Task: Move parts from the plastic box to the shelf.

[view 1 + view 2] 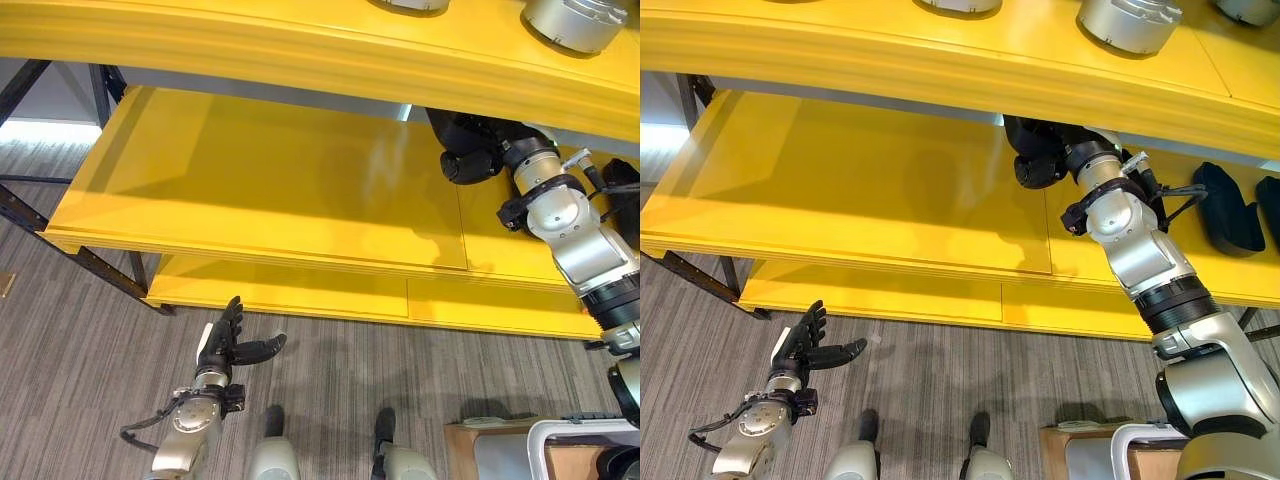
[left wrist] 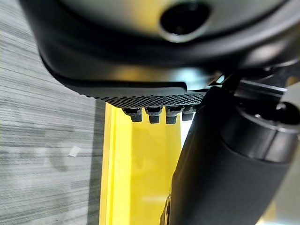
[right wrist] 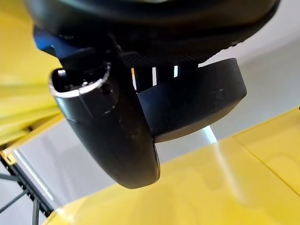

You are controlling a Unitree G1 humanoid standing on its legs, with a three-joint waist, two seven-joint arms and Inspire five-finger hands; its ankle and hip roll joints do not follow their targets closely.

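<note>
My right hand (image 1: 1040, 155) grips a black part (image 3: 197, 105) at two o'clock over the shelf (image 1: 870, 190); I lower it slowly. My left hand (image 1: 805, 345) is open.

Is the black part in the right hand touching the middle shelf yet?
Apart. In the right wrist view the black part, gripped by the right hand, hangs above the yellow middle shelf, with grey background visible between them.

Both head views look steeply down from above, sharing the glossy yellow metal shelf (image 1: 260, 190) and grey striped carpet floor (image 1: 940, 400), slightly offset sideways. Wrist cameras sit very close behind each dark hand, facing that shelf.
</note>
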